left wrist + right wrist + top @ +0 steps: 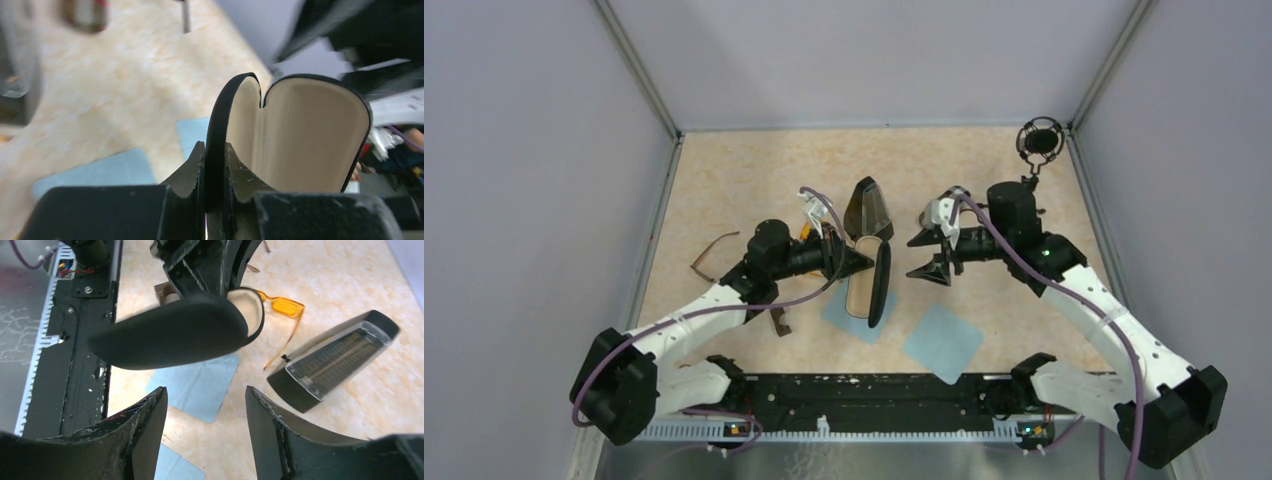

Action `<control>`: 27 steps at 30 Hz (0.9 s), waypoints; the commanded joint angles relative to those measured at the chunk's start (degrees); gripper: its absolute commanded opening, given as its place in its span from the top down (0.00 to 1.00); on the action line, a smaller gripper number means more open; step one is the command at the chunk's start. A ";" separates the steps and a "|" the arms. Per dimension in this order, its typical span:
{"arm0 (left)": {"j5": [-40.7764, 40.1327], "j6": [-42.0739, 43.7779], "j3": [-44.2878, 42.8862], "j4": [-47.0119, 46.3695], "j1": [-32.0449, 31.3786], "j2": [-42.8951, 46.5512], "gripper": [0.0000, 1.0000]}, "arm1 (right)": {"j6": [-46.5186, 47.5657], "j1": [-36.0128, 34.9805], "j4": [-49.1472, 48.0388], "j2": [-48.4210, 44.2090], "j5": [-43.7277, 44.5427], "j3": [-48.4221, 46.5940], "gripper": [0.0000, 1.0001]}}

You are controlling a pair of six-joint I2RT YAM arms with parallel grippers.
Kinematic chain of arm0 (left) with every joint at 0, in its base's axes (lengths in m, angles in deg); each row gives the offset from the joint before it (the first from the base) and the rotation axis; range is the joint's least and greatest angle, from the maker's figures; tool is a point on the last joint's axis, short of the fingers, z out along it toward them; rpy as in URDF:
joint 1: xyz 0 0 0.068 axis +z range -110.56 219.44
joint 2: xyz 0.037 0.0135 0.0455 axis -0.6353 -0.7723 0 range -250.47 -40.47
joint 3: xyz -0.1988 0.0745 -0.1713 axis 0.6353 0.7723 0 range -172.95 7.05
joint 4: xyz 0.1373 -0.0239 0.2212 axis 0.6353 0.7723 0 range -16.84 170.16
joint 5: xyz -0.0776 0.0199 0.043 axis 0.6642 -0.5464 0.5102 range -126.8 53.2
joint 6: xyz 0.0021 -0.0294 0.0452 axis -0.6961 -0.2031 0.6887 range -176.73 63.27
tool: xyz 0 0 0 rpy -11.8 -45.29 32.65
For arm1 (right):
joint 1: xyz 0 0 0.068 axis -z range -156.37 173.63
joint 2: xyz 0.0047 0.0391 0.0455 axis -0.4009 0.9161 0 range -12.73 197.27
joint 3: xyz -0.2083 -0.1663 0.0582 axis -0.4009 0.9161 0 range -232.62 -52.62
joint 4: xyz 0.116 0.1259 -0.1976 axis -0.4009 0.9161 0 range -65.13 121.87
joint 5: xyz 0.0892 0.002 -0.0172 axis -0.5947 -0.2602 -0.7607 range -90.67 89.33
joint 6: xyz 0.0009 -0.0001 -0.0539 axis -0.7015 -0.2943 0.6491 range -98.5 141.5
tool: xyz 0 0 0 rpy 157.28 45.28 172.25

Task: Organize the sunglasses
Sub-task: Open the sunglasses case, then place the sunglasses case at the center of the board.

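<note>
The table [754, 170] was walled on three sides, with metal posts at the far corners and a black round fixture [1039, 140] standing at the 2 o'clock corner. Bare tabletop was left along the 12 o'clock edge and in the 10 o'clock corner, while the 6 o'clock edge was taken up by the arm bases. The middle was crowded. A black clamshell case [880, 290], opened with its cream lining shown and its long axis run roughly 12 to 6 o'clock, was pinched by one wall between the narrow-set fingers of the left gripper [214, 167]. A black triangular case [871, 208] was laid at its 12 o'clock. One blue cloth [849, 318] was partly hidden beneath it and another [942, 342] was spread at its 5 o'clock. The right gripper [205, 390] was held at the clamshell's 3 o'clock, apart from it, its fingers spread wide with nothing between them. The amber-lensed sunglasses [287, 307] were found just at the triangular case's 9 o'clock, largely hidden from above by the left arm. In the right wrist view, one temple was seen unfolded and stretched from the front toward that case. The brown-framed sunglasses [714, 255] were laid well apart at 9 o'clock, near the left wall, their thin line slanted from 7 to 1 o'clock. Which way their front faced could not be told.
</note>
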 commanded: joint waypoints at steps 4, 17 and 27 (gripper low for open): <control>-24.19 11.57 -10.33 22.65 -3.52 -4.70 1.00 | -3.30 0.10 0.06 -5.22 12.82 -3.17 0.47; -47.22 42.40 -47.19 45.09 -18.43 -37.14 1.00 | -6.83 26.71 9.49 -10.31 10.65 -0.72 0.50; -59.47 68.12 -58.63 46.74 -26.49 -51.80 1.00 | -0.52 53.35 17.49 -6.43 -7.45 2.88 0.50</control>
